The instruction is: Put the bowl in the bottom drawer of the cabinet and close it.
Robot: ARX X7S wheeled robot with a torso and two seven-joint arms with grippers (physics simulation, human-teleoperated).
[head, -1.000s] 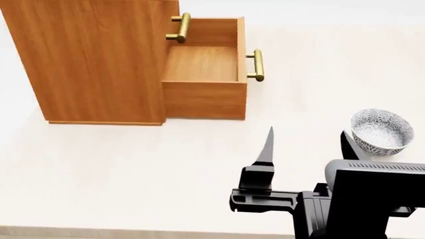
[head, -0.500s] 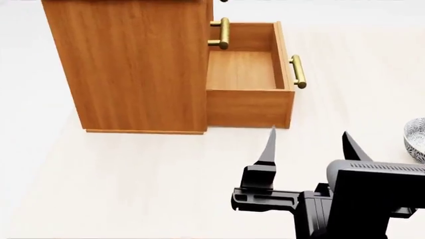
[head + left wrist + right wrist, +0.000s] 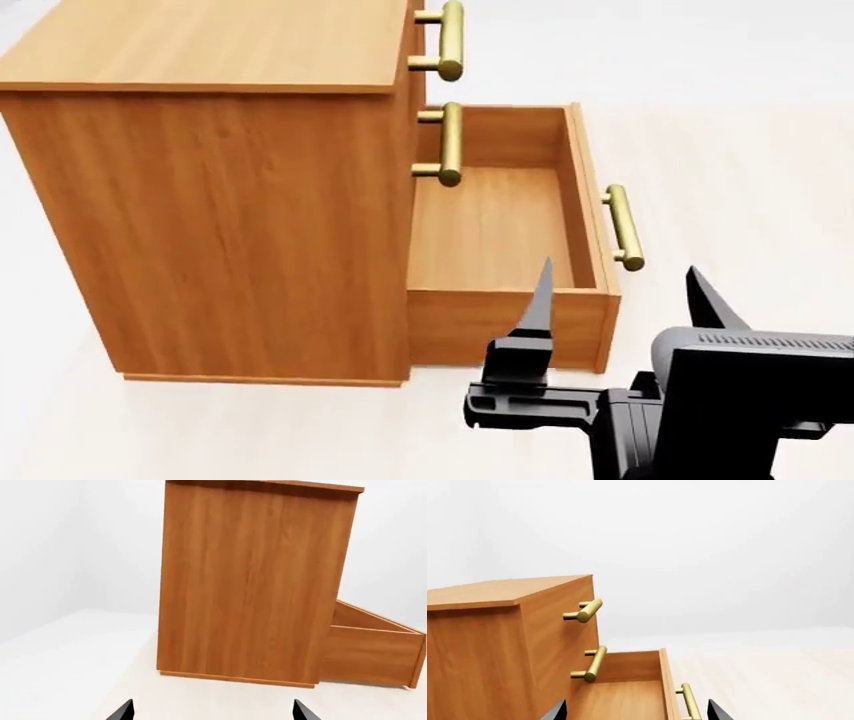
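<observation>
The patterned bowl has left my head view; the orange-brown wood cabinet looms closer, its bottom drawer pulled out. My right claw is spread; so is my left claw.

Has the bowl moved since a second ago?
Cannot tell. It has left the head view, but the cabinet shifted too, so the camera moved; the bowl may not have.

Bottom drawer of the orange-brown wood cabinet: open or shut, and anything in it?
Open and empty. The orange-brown bottom drawer with the brass bar handle is pulled out of the boxy wood-grain cabinet; its floor is bare.
</observation>
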